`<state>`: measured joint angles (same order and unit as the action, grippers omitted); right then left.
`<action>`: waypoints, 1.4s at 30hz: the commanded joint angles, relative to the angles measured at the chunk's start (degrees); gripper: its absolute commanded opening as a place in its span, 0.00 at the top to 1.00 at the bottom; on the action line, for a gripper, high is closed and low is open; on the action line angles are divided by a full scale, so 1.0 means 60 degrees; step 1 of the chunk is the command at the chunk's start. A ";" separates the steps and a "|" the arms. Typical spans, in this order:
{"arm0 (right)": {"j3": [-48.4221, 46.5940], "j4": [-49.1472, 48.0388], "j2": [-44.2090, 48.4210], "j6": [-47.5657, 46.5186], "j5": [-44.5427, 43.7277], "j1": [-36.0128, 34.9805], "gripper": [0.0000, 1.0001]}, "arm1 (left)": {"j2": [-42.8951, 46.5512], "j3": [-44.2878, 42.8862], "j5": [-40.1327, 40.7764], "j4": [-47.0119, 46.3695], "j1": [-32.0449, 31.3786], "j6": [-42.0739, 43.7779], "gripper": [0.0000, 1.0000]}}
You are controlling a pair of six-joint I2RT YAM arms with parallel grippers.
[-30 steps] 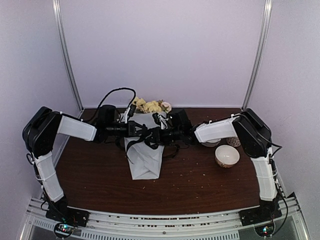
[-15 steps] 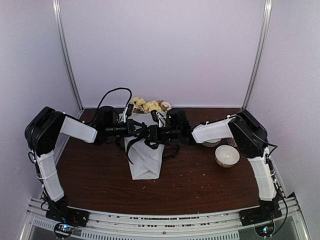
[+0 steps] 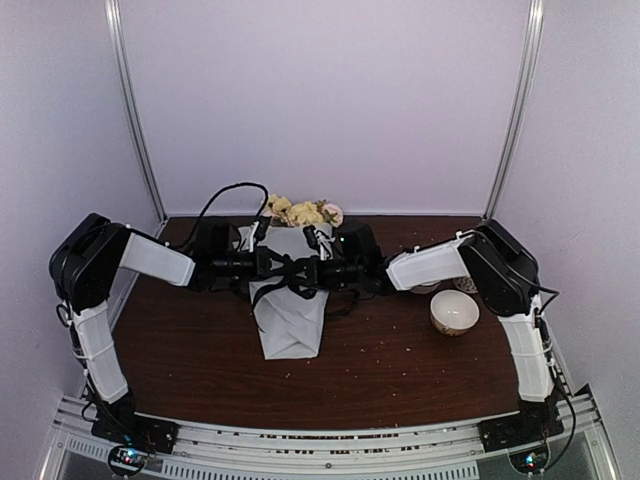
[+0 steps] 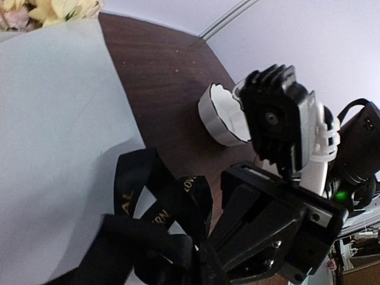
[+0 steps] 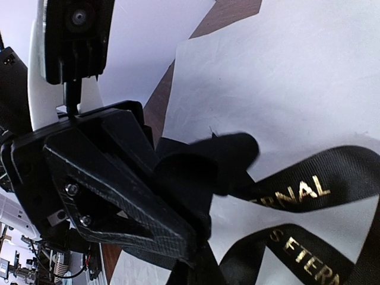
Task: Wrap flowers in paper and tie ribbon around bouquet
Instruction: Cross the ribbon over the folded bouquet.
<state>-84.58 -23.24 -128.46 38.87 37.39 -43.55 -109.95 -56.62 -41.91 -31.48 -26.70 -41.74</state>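
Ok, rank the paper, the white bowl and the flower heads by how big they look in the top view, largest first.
1. paper, clearly the largest.
2. flower heads and white bowl look much alike. The flowers lie farther back, so I won't rank these two.

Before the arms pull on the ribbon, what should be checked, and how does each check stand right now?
1. The paper is wrapped round the stems: ok. The cone lies on the table, with the flowers at its far end.
2. The ribbon is looped over the paper: ok.
3. The left gripper is shut on the ribbon: ok.
4. The right gripper is shut on the ribbon: ok.
5. Knot formed: cannot tell, the grippers hide it.
6. The white bowl is apart from the paper and both grippers: ok.
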 commanded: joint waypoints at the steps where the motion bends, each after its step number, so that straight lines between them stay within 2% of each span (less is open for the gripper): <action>1: 0.0406 0.1119 0.1128 -0.0349 -0.0335 0.0121 1.00 | 0.1039 -0.0039 0.0835 0.2782 -0.0057 0.1964 0.83; 3: 0.0668 0.1461 0.1294 -0.0272 -0.0226 0.0124 1.00 | 0.1406 -0.0355 0.1438 0.4485 -0.0156 0.3079 0.70; 6: 0.0683 0.1980 0.1181 -0.0105 0.0107 0.0121 1.00 | 0.2016 -0.0861 0.2260 0.6503 -0.0411 0.4751 0.56; 9: 0.0735 0.2142 0.0996 -0.0051 0.0271 0.0122 1.00 | 0.2718 -0.1233 0.2483 0.7559 -0.0496 0.5492 0.51; 12: 0.0672 0.2203 0.0843 0.0032 0.0345 0.0138 1.00 | 0.3333 -0.1480 0.2326 0.7660 -0.0434 0.5818 0.47; 14: 0.0587 0.2204 0.0735 0.0093 0.0486 0.0132 1.00 | 0.3129 -0.1845 0.2412 0.7474 -0.0239 0.5717 0.48; 16: 0.0583 0.2150 0.0617 0.0195 0.0568 0.0125 1.00 | 0.2245 -0.2654 0.2586 0.7583 -0.0062 0.5619 0.55; 19: 0.0735 0.1759 0.0479 0.0468 0.0663 0.0097 1.00 | 0.0300 -0.4710 0.2749 0.8862 -0.0082 0.5969 0.67; 21: 0.0793 0.1571 0.0379 0.0600 0.0631 0.0070 1.00 | -0.0504 -0.5459 0.2709 0.9082 -0.0239 0.6244 0.67; 23: 0.0795 0.1534 0.0286 0.0618 0.0575 0.0048 1.00 | -0.0959 -0.5967 0.2805 0.9358 -0.0469 0.6680 0.63; 27: 0.0824 0.1226 0.0179 0.0767 0.0530 0.0059 1.00 | -0.1418 -0.6128 0.2822 0.9721 -0.0829 0.7343 0.54; 33: 0.0779 0.1035 0.0065 0.0901 0.0505 0.0044 1.00 | -0.1774 -0.5917 0.3817 1.0017 -0.1175 0.8018 0.52; 36: 0.0737 0.0899 -0.0025 0.1003 0.0566 0.0048 1.00 | -0.1954 -0.5925 0.4906 0.9900 -0.1351 0.7951 0.53; 39: 0.0819 0.0681 -0.0013 0.1130 0.0613 0.0022 1.00 | -0.2125 -0.5937 0.6137 0.9562 -0.1346 0.7562 0.61; 41: 0.0867 0.0659 -0.0005 0.1137 0.0635 0.0011 1.00 | -0.2167 -0.5870 0.6004 0.9295 -0.1355 0.7593 0.60; 42: 0.0907 0.0609 -0.0022 0.1146 0.0650 0.0008 1.00 | -0.2202 -0.5838 0.5758 0.9232 -0.1368 0.7706 0.57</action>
<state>-80.01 -16.82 -127.57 45.04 40.53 -43.13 -121.47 -91.39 -11.05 27.38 -35.00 3.92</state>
